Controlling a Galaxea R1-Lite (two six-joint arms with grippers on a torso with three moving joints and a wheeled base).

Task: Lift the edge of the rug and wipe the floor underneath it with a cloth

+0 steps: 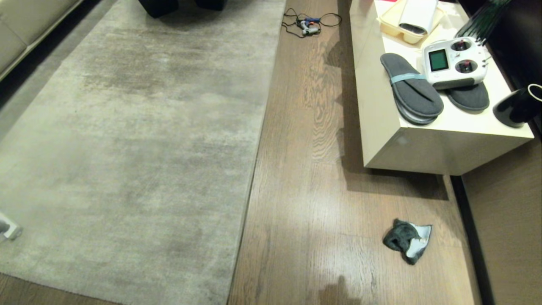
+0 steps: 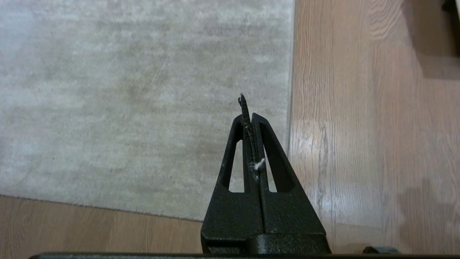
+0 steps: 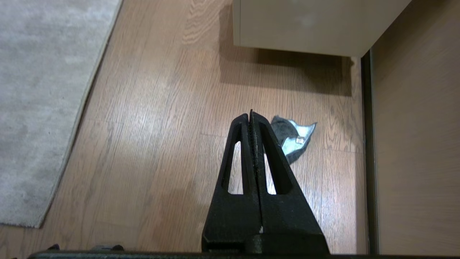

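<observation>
The pale grey rug [image 1: 127, 148] lies flat, and its straight rug edge [image 1: 254, 169] runs along the brown plank floor [image 1: 305, 190]. A small dark grey-green cloth [image 1: 407, 240], with one pale corner turned up, lies crumpled on the floor near the cabinet. Neither arm shows in the head view. My left gripper [image 2: 249, 116] hangs shut above the rug, just inside the rug edge [image 2: 291, 90]; a thin dark sliver and a bit of white lint sit between its tips. My right gripper [image 3: 251, 115] is shut and empty above the floor, with the cloth [image 3: 296, 138] just beyond it.
A low cream cabinet [image 1: 402, 144] stands on the right and carries grey slippers [image 1: 413, 91], a white remote controller [image 1: 455, 61], a black mug [image 1: 514, 108] and a tray. A cabled tool [image 1: 309, 23] lies far up the floor. A sofa [image 1: 25, 25] borders the rug's far left.
</observation>
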